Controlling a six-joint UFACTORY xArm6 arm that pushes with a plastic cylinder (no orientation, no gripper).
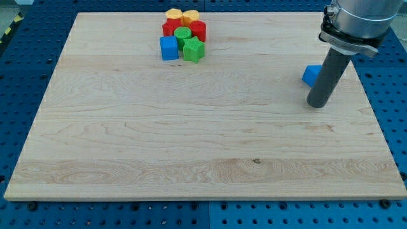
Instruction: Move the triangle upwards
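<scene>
My tip (318, 104), nearest the board's bottom edge, is a bare rod holding nothing; it sits just below the blue triangle (311, 74), near the right edge. Pushed off-centre, the triangle may slip sideways off the board (191, 140). The block cluster (183, 35) sits well apart, top edge.

eight blocks (183, 33), one board (191, 127)

Bright even overhead light, soft short shadows, sharp focus, no glare
</scene>
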